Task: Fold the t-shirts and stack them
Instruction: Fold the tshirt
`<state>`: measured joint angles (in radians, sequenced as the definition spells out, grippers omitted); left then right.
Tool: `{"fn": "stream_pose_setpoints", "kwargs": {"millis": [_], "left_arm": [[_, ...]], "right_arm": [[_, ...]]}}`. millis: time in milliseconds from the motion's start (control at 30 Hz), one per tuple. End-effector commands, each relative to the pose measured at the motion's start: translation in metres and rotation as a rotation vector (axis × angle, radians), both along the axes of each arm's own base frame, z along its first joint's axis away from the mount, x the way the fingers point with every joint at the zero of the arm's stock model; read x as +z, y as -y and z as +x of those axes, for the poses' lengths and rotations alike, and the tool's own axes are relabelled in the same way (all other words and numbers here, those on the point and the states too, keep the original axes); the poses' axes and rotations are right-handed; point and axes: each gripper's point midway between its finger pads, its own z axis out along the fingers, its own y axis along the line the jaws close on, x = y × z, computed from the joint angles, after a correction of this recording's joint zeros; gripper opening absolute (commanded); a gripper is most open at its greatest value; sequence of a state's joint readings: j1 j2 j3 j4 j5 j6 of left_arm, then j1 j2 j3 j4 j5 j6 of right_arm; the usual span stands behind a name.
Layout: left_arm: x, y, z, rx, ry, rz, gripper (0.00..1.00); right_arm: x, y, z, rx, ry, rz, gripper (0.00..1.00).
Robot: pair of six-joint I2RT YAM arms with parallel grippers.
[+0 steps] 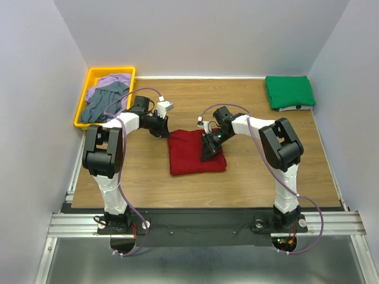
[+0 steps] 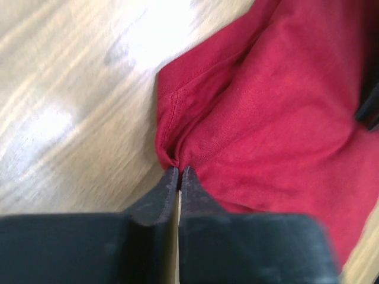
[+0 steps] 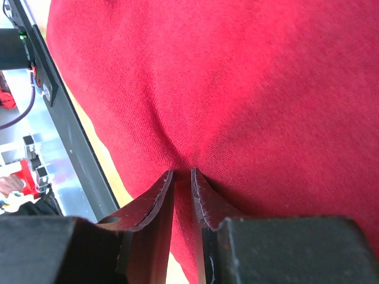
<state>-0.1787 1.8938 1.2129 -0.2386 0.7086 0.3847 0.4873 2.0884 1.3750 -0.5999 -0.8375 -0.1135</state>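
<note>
The dark red t-shirt (image 1: 192, 155) lies folded in the middle of the table. My left gripper (image 1: 163, 131) is at its far left corner, shut on a pinch of the red cloth (image 2: 249, 118). My right gripper (image 1: 208, 151) is on the shirt's right part, shut on a fold of the red cloth (image 3: 237, 89). The bright green t-shirt (image 1: 289, 92) lies folded at the far right. The lavender-purple t-shirt (image 1: 109, 80) and the grey-blue t-shirt (image 1: 102, 103) lie crumpled in the yellow tray (image 1: 83, 100) at the far left.
The table's near edge with a black rail (image 3: 65, 124) shows in the right wrist view. White walls close in the table on three sides.
</note>
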Motion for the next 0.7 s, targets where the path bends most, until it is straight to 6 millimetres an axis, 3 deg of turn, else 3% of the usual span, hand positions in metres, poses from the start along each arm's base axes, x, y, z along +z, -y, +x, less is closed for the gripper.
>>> {"fn": "stream_pose_setpoints", "kwargs": {"millis": [0,133,333,467,567,667], "left_arm": [[0.05,0.01,0.027,-0.028,0.133,-0.07,0.0],[0.058,0.007,0.048,-0.005,0.166,-0.056,0.0],[0.033,-0.001,0.068,0.034,0.13,-0.01,0.0],[0.028,0.004,0.079,0.033,0.127,-0.029,0.0],[0.035,0.01,0.086,0.018,0.132,-0.069,0.01],[0.049,0.018,0.081,-0.013,0.146,-0.113,0.08]], "right_arm": [[-0.018,0.005,0.005,0.014,0.049,-0.037,0.24],[-0.016,0.005,0.005,0.013,0.051,-0.034,0.25],[-0.013,0.007,0.008,0.013,0.075,-0.043,0.25],[-0.015,0.008,0.006,0.02,0.077,-0.046,0.25],[-0.015,0.008,0.007,0.023,0.084,-0.048,0.25],[-0.006,0.007,0.01,0.028,0.11,-0.033,0.32]]}}
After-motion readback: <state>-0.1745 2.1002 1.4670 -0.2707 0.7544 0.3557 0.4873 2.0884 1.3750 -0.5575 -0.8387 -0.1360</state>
